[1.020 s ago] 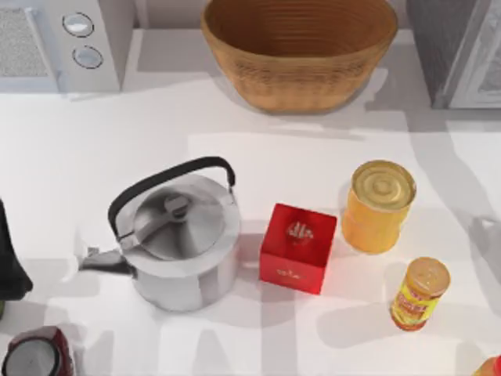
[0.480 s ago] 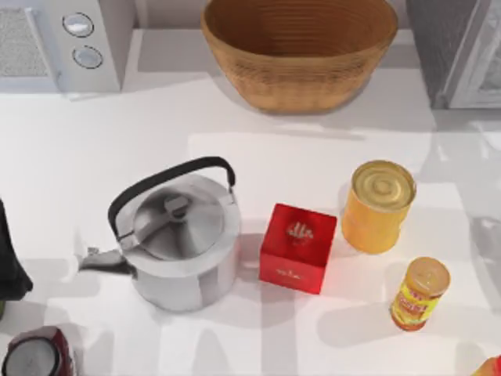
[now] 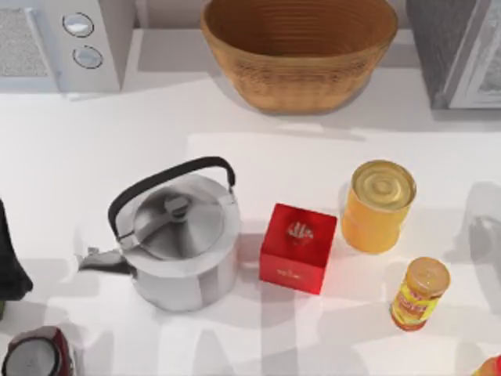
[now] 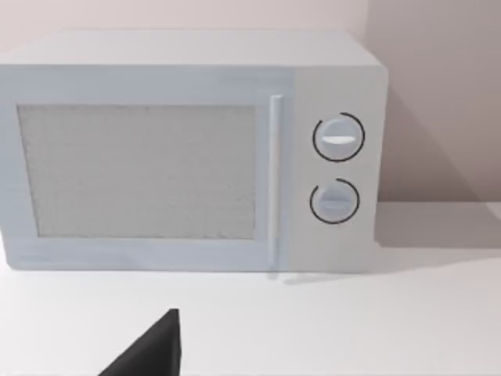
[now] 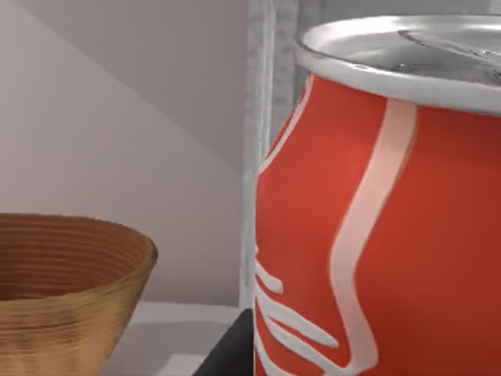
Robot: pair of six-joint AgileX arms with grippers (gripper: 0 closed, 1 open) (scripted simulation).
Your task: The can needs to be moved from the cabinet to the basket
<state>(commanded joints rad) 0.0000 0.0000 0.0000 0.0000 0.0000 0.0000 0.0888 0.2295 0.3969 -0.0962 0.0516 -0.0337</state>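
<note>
Nothing on the bench (image 3: 94, 149) shifts between frames; only the shadows along its right edge slide about. Up close in the right wrist view, the can (image 5: 376, 227) looms right in front of the right end effector, beside a grey cabinet (image 5: 270, 141) edge. Whether its fingers grip it, I cannot tell. Just beyond stands the basket (image 3: 299, 48), nothing visible inside. Left arm sits parked facing the microwave (image 4: 188, 149).

one basket (image 3: 299, 47), one kettle (image 3: 178, 243), one microwave (image 4: 188, 149), more than one can (image 5: 376, 227)
</note>
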